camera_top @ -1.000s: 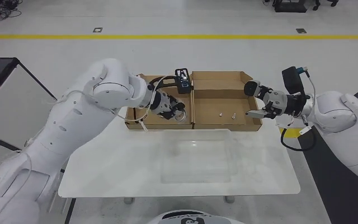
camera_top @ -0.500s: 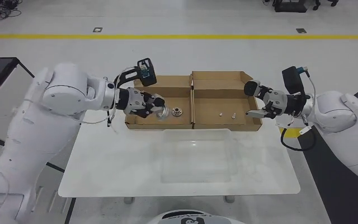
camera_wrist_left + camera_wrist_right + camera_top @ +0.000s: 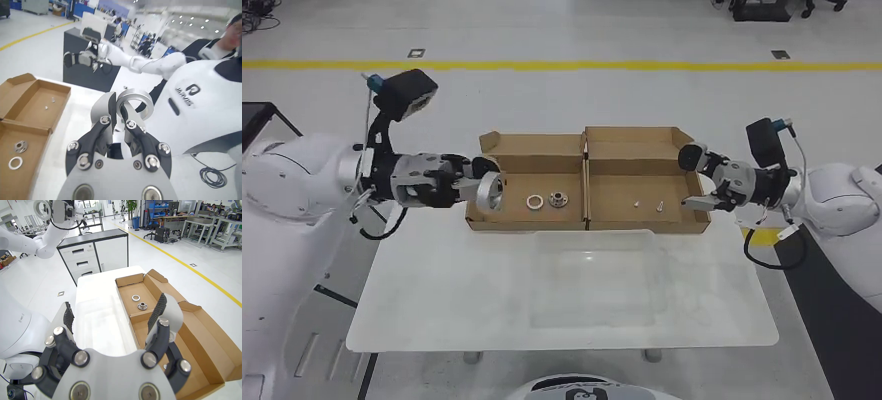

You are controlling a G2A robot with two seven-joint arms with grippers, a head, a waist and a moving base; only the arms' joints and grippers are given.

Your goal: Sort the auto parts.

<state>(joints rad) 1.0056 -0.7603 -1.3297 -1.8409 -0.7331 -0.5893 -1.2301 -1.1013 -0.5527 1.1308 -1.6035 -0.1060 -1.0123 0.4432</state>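
Moved: left gripper has pulled left, from inside left box to its left end.
Left hold: clamped on metal ring, aloft there.
Right gripper: spread wide, at right box right end.
Right box: two tiny parts, perhaps screws.

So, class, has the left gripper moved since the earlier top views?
Yes. The left gripper, shut on a metal ring, has withdrawn from inside the left cardboard box to its outer end wall.

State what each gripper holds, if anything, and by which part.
The left gripper holds a metal ring by its wall, jaws inside and outside it. The right gripper holds nothing, jaws open.
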